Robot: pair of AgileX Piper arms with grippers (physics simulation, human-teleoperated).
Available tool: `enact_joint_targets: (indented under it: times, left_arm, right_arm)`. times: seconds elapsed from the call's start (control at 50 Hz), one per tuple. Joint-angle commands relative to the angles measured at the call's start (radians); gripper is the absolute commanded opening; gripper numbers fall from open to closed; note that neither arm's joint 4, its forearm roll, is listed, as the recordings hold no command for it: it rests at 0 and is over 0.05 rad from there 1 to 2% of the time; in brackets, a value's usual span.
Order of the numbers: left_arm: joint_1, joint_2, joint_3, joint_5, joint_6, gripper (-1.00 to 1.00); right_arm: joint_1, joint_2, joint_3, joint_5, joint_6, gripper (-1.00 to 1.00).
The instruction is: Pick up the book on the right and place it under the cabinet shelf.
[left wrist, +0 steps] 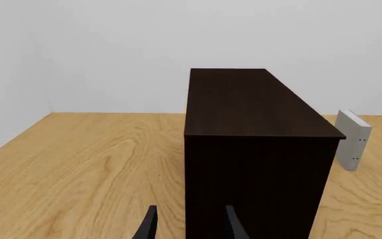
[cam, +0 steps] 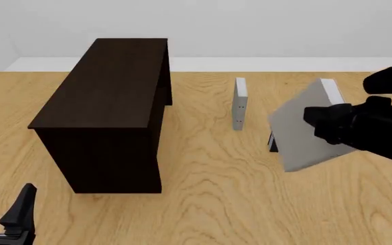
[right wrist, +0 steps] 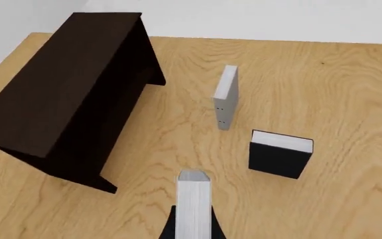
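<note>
The light grey book (cam: 301, 133) hangs tilted above the table on the right, with my right gripper (cam: 322, 122) shut on it. In the right wrist view the book (right wrist: 194, 204) shows edge-on between the two dark fingers (right wrist: 169, 228). The dark brown cabinet shelf (cam: 107, 102) stands at the left of the table, well apart from the book; its inside is hardly visible. My left gripper (cam: 4, 210) sits low at the near left corner, open and empty, in front of the cabinet shelf (left wrist: 257, 149).
A thin grey-white book (cam: 240, 102) stands upright in the middle of the table, between the cabinet and the held book. A black-covered book (right wrist: 280, 153) with white pages stands on the table to its right, mostly hidden behind the held book in the front view.
</note>
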Motion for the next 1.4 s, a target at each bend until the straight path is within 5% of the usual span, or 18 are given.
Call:
enact_joint_targets:
  times: [0.02,0.1,0.12,0.16,0.18,0.52,0.64,0.78,0.8,1.4]
  left_arm:
    - [0.0,0.0,-0.001,0.001,0.0,1.0]
    - [0.0,0.001,0.001,-0.002,0.0,1.0]
    - [0.0,0.003,0.001,-0.002,0.0,1.0]
    - [0.0,0.003,0.001,-0.003,0.0,1.0]
    - [0.0,0.004,0.001,-0.005,0.0,1.0]
    - [0.001,0.005,0.0,-0.005,0.0,1.0]
    - [0.001,0.012,0.003,-0.014,0.0,1.0]
    - [0.001,0.012,0.002,-0.014,-0.001,1.0]
    - [0.001,0.005,0.001,-0.005,0.0,1.0]
    - [0.001,0.004,0.001,-0.004,-0.001,1.0]
  right_arm:
    - [0.096,0.027,-0.04,-0.097,0.141,-1.0]
    - [0.119,0.03,-0.037,-0.15,0.176,-1.0]
    - [0.13,0.047,0.001,-0.297,0.26,-1.0]
    - [0.109,0.049,0.011,-0.346,0.275,-1.0]
    - [0.124,0.051,0.05,-0.42,0.332,-1.0]
    - [0.124,0.2,0.128,-0.7,0.376,-1.0]
    - [0.136,0.283,0.17,-0.872,0.463,-1.0]
    - [0.126,0.369,0.183,-0.977,0.493,-1.0]
    - [0.128,0.428,0.205,-1.06,0.53,-1.0]
    - [0.178,0.711,0.2,-1.325,0.633,-1.0]
